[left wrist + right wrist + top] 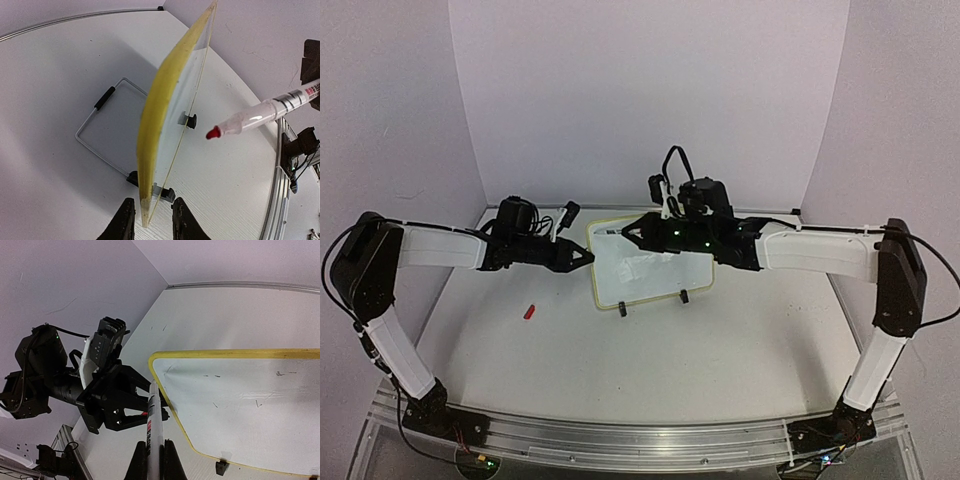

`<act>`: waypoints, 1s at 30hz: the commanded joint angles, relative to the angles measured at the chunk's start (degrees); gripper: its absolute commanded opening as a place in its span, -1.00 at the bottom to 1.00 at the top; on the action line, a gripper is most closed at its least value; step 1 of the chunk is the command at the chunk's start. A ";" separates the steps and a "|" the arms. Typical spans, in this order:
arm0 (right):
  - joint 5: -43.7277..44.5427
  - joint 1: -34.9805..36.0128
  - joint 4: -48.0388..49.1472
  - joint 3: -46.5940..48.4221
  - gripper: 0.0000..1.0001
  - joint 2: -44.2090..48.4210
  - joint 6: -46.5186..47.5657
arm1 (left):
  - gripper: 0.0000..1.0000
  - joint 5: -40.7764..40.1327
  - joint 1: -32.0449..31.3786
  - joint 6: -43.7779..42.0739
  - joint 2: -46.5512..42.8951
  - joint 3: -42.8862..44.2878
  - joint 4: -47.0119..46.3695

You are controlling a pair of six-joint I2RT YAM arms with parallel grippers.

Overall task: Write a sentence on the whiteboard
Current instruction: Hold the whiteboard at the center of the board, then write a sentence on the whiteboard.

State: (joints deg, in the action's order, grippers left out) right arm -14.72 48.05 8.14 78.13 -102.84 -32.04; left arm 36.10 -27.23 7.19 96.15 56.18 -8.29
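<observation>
Top external: whiteboard (655,280) sits propped on its wire stand (104,97) mid-desk (720,350). It looks light, stiff and tippy, so I'd steady it by the yellow rim; my left jaws straddle its left edge, but I can't tell if they actually pinch. My right jaws are clamped on the marker (155,430), a slim, slick barrel best held mid-body, with its red tip (213,133) near the board's top-left corner. Barrel print is too blurred to read, and the board face shows only faint specks (216,376), nothing legible.
</observation>
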 commanded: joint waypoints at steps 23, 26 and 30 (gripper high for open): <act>-0.70 -0.82 1.97 3.54 -1.00 -1.75 -0.52 | -0.83 -0.24 -0.77 -3.55 2.64 3.98 1.35; -0.57 -0.91 1.97 3.79 -1.00 -2.24 -0.55 | -0.89 -0.38 -0.81 -4.06 2.55 3.85 1.83; -0.42 -0.99 1.97 3.90 -1.00 -2.70 -0.70 | -0.97 -0.56 -0.79 -4.59 2.46 3.86 2.26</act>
State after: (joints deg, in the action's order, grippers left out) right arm -14.97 47.48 8.27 79.88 -104.27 -32.25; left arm 35.82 -27.77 4.04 98.67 57.95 -5.95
